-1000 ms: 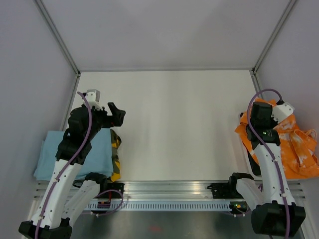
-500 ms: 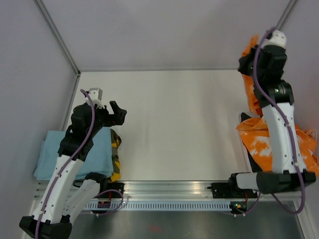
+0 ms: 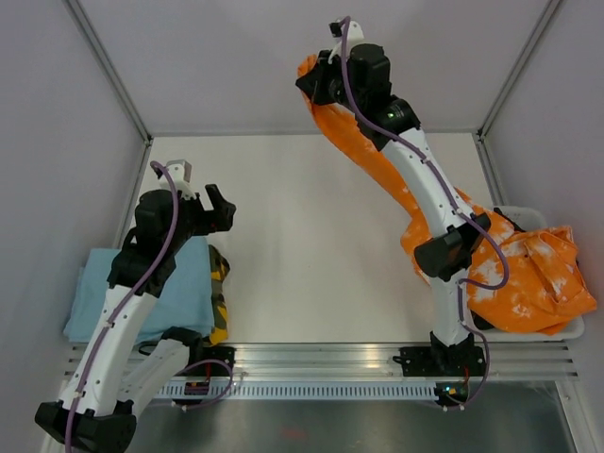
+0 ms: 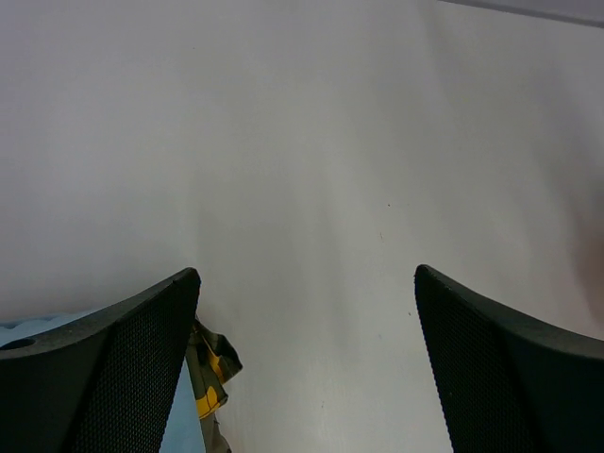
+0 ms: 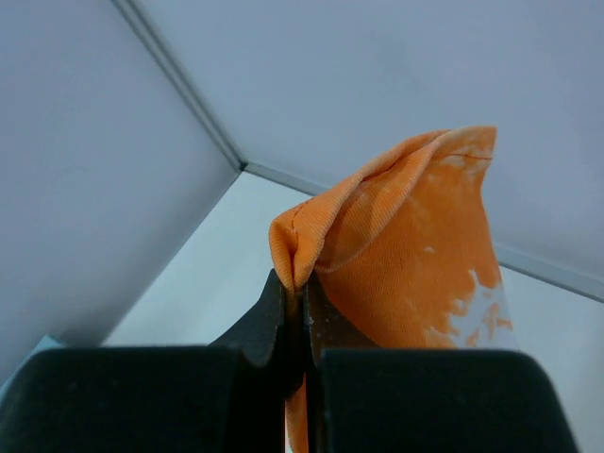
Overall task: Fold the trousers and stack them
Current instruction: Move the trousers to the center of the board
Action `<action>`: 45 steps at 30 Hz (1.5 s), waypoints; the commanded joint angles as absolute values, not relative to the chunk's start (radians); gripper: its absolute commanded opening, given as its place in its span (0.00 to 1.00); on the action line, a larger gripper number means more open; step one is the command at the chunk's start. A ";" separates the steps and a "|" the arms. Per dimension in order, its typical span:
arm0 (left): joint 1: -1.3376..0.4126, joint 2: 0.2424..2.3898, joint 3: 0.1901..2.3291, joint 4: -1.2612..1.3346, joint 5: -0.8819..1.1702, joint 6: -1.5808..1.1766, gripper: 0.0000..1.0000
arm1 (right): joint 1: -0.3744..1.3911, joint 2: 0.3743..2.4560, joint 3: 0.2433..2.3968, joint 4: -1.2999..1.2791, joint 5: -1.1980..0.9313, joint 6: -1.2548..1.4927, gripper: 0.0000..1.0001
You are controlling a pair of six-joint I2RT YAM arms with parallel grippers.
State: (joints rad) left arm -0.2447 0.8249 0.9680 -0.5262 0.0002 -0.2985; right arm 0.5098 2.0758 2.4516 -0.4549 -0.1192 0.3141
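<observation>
The trousers [image 3: 528, 274] are bright orange with white blotches. Most of the fabric lies heaped at the right of the table, and one long strip [image 3: 363, 151] rises from the heap up to the far middle. My right gripper [image 3: 316, 80] holds the top of that strip high above the table, shut on a folded orange edge [image 5: 300, 247]. My left gripper [image 3: 203, 203] hovers open over the left of the table, its fingers [image 4: 123, 349] wide apart above bare white surface.
A folded light blue cloth [image 3: 132, 297] lies at the near left with a yellow and olive camouflage garment [image 3: 219, 288] along its right side. A white tray rim [image 3: 566, 330] shows under the orange heap. Grey walls enclose the table on three sides.
My right arm has swung up and far to the left, from over the heap to the far middle, drawing a long strip of the trousers out behind it. The left arm barely moved.
</observation>
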 commanded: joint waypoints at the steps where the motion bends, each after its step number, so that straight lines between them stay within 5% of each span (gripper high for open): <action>1: -0.252 0.782 1.000 -0.525 -0.055 -0.350 1.00 | 0.655 2.158 2.467 -0.276 -0.245 0.289 0.00; 6: -0.252 0.778 0.994 -0.531 -0.060 -0.382 1.00 | 0.715 2.224 2.298 -0.293 -0.297 0.368 0.00; 7: -0.250 0.781 0.993 -0.537 -0.058 -0.394 1.00 | 0.719 2.235 2.283 -0.301 -0.305 0.379 0.07; 8: -0.252 0.784 0.991 -0.538 -0.057 -0.400 1.00 | 0.719 2.240 2.278 -0.343 -0.311 0.379 0.35; 11: -0.252 0.802 0.982 -0.529 -0.041 -0.420 1.00 | 0.721 2.246 2.359 -0.531 -0.264 0.287 0.98; 14: -0.252 0.840 0.973 -0.511 -0.028 -0.452 1.00 | 0.712 2.166 2.434 -0.671 -0.105 0.216 0.98; 21: -0.253 1.008 0.957 -0.387 0.185 -0.549 1.00 | 0.493 1.713 2.145 -0.802 0.136 0.314 0.98; 26: -0.360 1.089 0.936 -0.079 0.414 -0.609 1.00 | 0.157 1.455 1.864 -0.964 0.448 0.389 0.98; 30: -0.576 1.277 0.948 0.113 0.475 -0.604 1.00 | -0.327 1.272 1.535 -0.993 0.326 0.445 0.98; 33: -0.704 1.412 0.979 0.260 0.479 -0.658 1.00 | -0.466 1.150 1.341 -0.965 0.304 0.482 0.98; 38: -0.895 1.725 1.135 0.383 0.382 -0.657 1.00 | -0.471 1.003 1.192 -0.917 0.325 0.571 0.98; 45: -0.940 2.026 1.299 0.494 0.313 -0.669 1.00 | -0.471 1.000 1.160 -0.907 0.243 0.557 0.98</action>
